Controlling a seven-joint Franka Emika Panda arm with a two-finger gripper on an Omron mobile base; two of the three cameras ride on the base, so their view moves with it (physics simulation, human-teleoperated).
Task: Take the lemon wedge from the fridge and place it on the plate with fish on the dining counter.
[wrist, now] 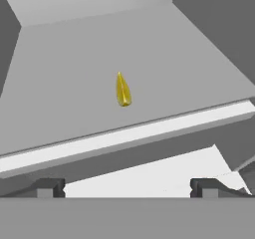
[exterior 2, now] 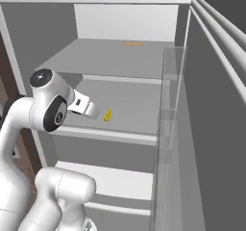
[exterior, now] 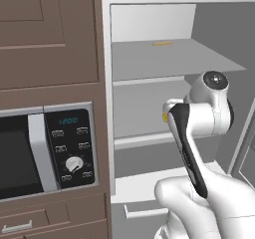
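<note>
The fridge (exterior: 149, 63) stands open with its light grey shelves showing. A tiny yellow lemon wedge (wrist: 122, 90) lies alone on the middle shelf, a little back from the shelf's front edge; it also shows as the wedge (exterior 2: 108, 114) from the right and as a yellow speck (exterior: 165, 117) beside the arm. My gripper (wrist: 127, 188) is open, in front of and slightly below that shelf's lip, pointing at the wedge with a clear gap to it. Its fingertips (wrist: 47, 187) hold nothing. The plate with fish and the dining counter are out of view.
A thin orange-tan stick (exterior: 162, 43) lies at the back of the upper shelf. The fridge door (exterior 2: 211, 105) with its clear racks stands open on the right. A black-fronted microwave (exterior: 45, 148) sits in brown cabinets on the left. The bottom drawer (exterior: 139, 210) is below.
</note>
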